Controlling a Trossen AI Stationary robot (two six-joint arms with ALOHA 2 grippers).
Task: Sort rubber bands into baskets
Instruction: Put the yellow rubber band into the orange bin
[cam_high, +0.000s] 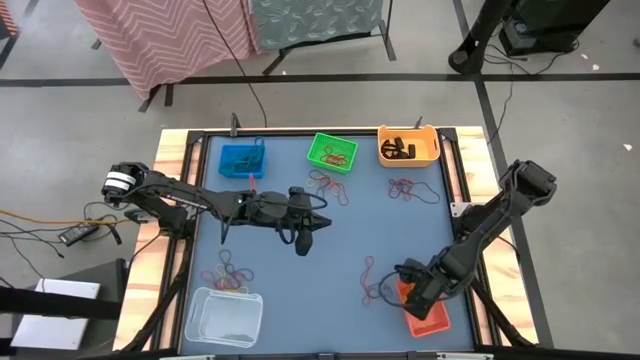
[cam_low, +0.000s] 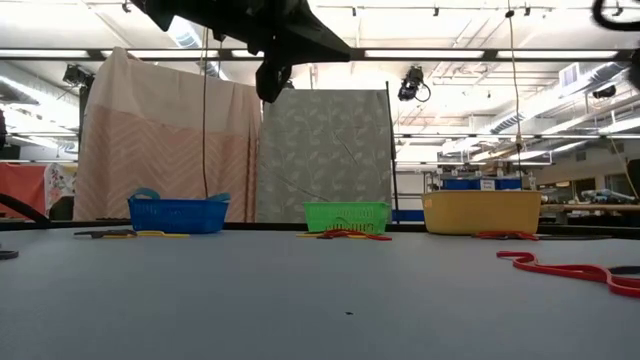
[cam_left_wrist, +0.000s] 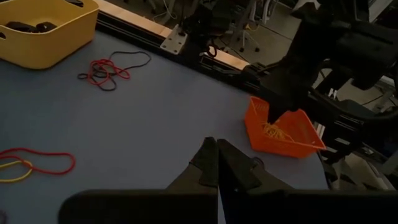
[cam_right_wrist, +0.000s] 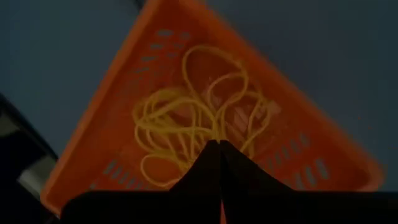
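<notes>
no readable writing is seen anywhere, right gripper (cam_right_wrist: 219, 144) is pinched closed on yellow rubber bands over the orange basket (cam_right_wrist: 112, 130) at the table's edge, left gripper (cam_left_wrist: 217, 163) closed empty above open mat

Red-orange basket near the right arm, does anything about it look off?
Yes. The red-orange basket sits askew to the table edge, unlike the squared-up yellow-orange basket. It holds yellow rubber bands, with the right end effector shut on some of them.
</notes>
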